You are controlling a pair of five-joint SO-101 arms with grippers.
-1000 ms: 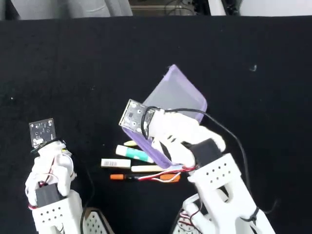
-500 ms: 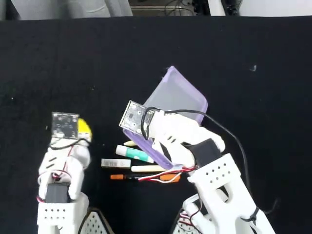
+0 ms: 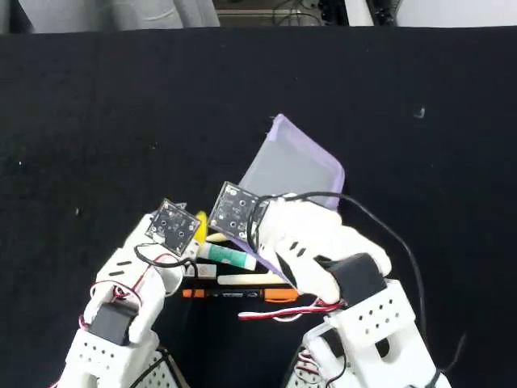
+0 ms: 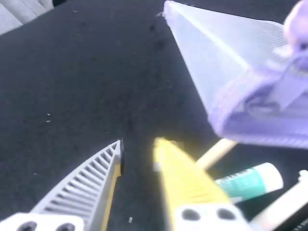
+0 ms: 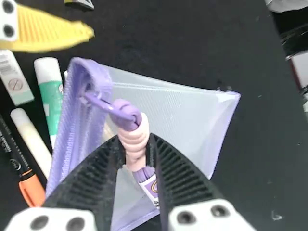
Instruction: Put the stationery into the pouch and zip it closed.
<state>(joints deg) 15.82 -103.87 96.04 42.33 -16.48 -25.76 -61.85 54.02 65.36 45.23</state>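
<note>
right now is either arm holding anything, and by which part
The right gripper pinches the pouch by the pink ribbed piece at its zipper pull. The left gripper is open, holding nothing.

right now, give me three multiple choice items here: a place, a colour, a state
1. Where does the green-and-white tube lie? A) on the table beside the pouch B) inside it C) in a gripper
2. What colour is the pouch? A) red B) purple C) brown
3. How is the left gripper? A) shut on a pen B) shut on the pouch C) open
Answers: 1 A, it lies on the black table outside the pouch; 2 B, its mesh is lilac; 3 C, its fingers stand apart, nothing between.
</note>
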